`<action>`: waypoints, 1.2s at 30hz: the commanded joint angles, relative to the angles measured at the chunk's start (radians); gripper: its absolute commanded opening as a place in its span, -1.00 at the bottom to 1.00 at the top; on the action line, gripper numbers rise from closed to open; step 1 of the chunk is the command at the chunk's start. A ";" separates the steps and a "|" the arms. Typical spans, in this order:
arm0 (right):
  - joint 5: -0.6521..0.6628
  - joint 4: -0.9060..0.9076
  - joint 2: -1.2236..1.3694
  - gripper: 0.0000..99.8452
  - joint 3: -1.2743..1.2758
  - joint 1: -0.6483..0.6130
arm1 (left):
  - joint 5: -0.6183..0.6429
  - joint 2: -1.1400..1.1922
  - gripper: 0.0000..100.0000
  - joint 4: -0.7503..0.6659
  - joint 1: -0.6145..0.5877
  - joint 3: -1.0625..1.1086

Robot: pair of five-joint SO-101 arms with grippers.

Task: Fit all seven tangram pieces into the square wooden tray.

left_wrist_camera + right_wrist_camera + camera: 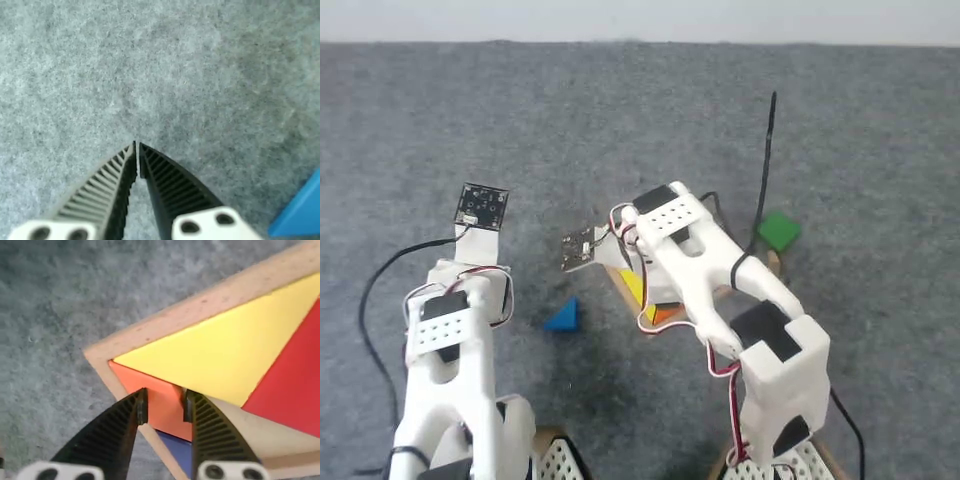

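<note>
The square wooden tray (150, 335) lies under my right arm, mostly hidden in the high view (620, 283). It holds a yellow triangle (220, 355), a red piece (290, 375), a blue piece (180, 450) and an orange piece (165, 400) in its corner. My right gripper (165, 405) is over that corner, its fingers closed against the orange piece's two sides. A blue triangle (563, 316) lies on the carpet left of the tray, and its edge (300, 212) shows in the left wrist view. A green square (779, 230) lies to the tray's right. My left gripper (136, 145) hangs shut and empty over bare carpet.
Grey carpet (570, 130) covers the whole table. A black cable (766, 165) runs up past the green square. The two arm bases (555, 460) stand at the near edge.
</note>
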 commanded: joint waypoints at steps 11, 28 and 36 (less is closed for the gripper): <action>-0.112 0.102 -0.154 -0.79 0.014 -0.064 | -0.011 -0.035 -0.97 -0.017 -0.005 -0.008; -0.087 0.125 -0.226 -0.73 -0.213 0.168 | -0.011 -0.035 -0.97 -0.017 -0.005 -0.008; 0.044 0.108 0.091 -0.20 -0.390 0.220 | -0.011 -0.035 -0.97 -0.017 -0.005 -0.008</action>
